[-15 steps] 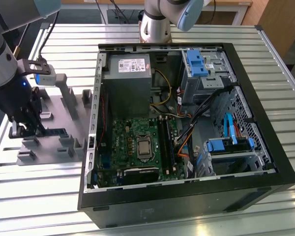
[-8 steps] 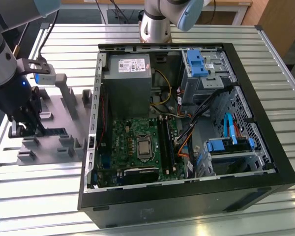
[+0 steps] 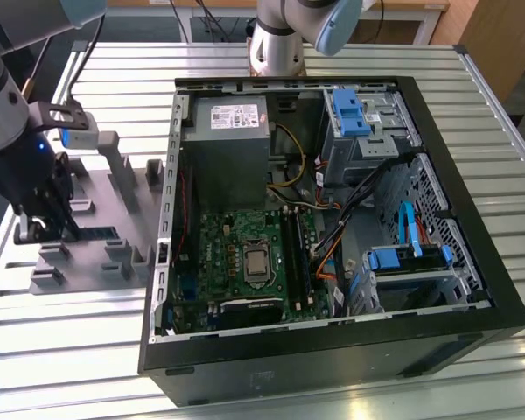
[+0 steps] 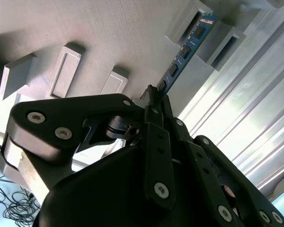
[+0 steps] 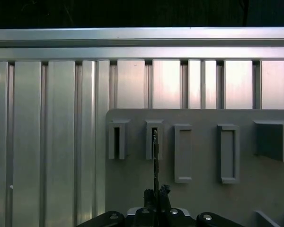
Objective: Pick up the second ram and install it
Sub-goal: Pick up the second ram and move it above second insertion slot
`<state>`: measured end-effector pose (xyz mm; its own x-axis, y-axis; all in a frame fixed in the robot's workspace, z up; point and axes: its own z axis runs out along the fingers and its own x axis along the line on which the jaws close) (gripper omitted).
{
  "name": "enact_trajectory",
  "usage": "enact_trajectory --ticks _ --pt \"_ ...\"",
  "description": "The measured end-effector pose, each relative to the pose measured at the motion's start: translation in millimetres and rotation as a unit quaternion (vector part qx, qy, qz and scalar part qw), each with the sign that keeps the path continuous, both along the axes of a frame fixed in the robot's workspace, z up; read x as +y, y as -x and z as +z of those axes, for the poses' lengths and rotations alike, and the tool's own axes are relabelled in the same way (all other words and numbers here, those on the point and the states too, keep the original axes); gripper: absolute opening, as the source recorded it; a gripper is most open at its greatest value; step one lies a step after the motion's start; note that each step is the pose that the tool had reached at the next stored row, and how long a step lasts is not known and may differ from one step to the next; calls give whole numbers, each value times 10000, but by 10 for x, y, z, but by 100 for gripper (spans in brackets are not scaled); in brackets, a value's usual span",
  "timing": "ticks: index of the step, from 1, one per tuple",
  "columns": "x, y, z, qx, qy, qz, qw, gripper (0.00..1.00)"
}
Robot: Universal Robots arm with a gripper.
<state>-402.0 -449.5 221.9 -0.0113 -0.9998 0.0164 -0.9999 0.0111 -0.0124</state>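
Observation:
The second ram (image 4: 187, 47) is a thin blue-green board with small black chips. It lies along the grey fixture tray (image 4: 109, 33), its far end between two upright posts. The first wrist view sees the ram (image 5: 155, 161) edge-on, running from a post slot to the fingers. My gripper (image 4: 154, 94) is shut on the near end of the stick. In the exterior view the gripper (image 3: 57, 232) is low over the tray (image 3: 114, 188) at the exterior view's left, with the ram (image 3: 98, 234) beside it. The long black memory slots (image 3: 293, 254) lie on the motherboard (image 3: 236, 262) inside the open case.
The open computer case (image 3: 332, 350) lies on the ribbed metal table (image 3: 70, 350), with a power supply (image 3: 227, 149), drive bays and loose cables inside. Several upright posts (image 5: 229, 153) rise from the tray around my gripper. A second arm's base (image 3: 276, 44) stands behind the case.

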Motion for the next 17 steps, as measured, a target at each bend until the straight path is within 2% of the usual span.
enact_trajectory --ticks 17 --pt "0 0 119 -1 -1 0 10000 14"
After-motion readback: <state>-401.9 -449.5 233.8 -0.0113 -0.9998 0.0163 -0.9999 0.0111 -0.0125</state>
